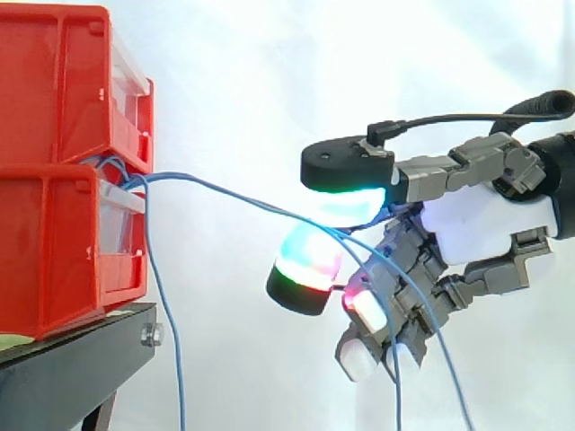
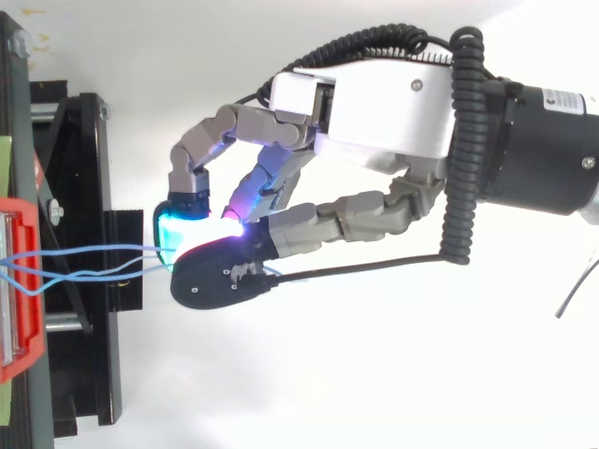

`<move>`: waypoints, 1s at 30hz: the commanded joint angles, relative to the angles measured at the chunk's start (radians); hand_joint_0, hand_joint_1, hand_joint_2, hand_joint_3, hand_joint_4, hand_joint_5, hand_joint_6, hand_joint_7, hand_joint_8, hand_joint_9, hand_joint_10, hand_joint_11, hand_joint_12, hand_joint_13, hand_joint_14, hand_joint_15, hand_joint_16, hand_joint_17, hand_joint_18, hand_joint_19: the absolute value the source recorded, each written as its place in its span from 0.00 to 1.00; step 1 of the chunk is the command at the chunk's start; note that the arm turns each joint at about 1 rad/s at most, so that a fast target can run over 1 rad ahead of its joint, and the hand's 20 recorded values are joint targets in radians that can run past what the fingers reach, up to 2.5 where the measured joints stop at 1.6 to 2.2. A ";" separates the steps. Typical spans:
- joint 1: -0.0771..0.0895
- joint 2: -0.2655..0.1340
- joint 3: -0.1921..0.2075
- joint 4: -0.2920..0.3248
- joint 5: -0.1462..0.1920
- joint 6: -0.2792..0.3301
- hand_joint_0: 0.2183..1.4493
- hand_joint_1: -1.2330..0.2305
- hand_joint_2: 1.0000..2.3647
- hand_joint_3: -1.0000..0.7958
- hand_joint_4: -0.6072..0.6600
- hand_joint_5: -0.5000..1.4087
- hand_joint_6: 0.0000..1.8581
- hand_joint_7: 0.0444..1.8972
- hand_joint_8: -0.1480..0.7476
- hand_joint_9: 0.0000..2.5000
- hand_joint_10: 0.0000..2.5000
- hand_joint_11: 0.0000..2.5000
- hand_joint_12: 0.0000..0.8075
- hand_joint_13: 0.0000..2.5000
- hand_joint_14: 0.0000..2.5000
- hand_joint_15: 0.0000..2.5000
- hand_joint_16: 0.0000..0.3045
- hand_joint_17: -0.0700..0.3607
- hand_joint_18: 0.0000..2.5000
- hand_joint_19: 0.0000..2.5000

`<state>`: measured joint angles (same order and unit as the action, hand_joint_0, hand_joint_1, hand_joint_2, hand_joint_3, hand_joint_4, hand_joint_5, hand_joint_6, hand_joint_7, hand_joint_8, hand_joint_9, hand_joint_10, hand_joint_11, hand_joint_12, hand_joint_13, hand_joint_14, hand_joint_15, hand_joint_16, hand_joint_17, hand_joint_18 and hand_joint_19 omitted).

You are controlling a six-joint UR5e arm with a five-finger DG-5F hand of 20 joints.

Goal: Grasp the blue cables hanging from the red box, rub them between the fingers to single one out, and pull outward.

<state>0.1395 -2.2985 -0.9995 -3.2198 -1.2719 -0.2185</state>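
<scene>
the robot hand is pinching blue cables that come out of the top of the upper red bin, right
Not quite. The robot hand does pinch the blue cables, but they come out where the two stacked bins meet, at the front of the lower red bin, not from the top of the upper red bin. The side view shows this.

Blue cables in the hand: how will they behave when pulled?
Likely floppy: the blue cables sag from the red bins to the hand and droop below it. Thin, so they may slip between the pads pinching them. Probably light: pulling should meet little resistance until taut.
</scene>
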 commanded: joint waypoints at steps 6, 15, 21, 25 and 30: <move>0.000 0.001 -0.001 0.000 0.000 0.010 0.28 0.49 0.01 0.38 0.52 0.19 0.45 0.49 0.51 0.42 0.01 0.24 0.49 0.35 0.01 0.17 0.18 0.45 0.33 0.22; 0.000 0.001 -0.001 0.000 0.000 0.021 0.24 0.44 0.00 0.32 0.53 0.19 0.45 0.50 0.51 0.42 0.01 0.25 0.48 0.35 0.01 0.17 0.18 0.45 0.33 0.22; 0.000 0.001 -0.001 -0.002 0.000 0.071 0.27 0.33 0.00 0.32 0.53 0.19 0.45 0.51 0.51 0.42 0.01 0.25 0.48 0.34 0.01 0.17 0.17 0.44 0.33 0.22; 0.000 0.001 -0.001 -0.002 0.000 0.083 0.31 0.30 0.01 0.36 0.52 0.18 0.46 0.51 0.50 0.41 0.01 0.26 0.47 0.34 0.01 0.17 0.17 0.43 0.32 0.22; 0.000 0.001 -0.001 -0.002 0.000 0.083 0.32 0.30 0.01 0.40 0.51 0.18 0.47 0.52 0.50 0.41 0.01 0.25 0.47 0.34 0.01 0.17 0.16 0.42 0.32 0.22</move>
<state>0.1397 -2.2981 -1.0002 -3.2213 -1.2717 -0.1360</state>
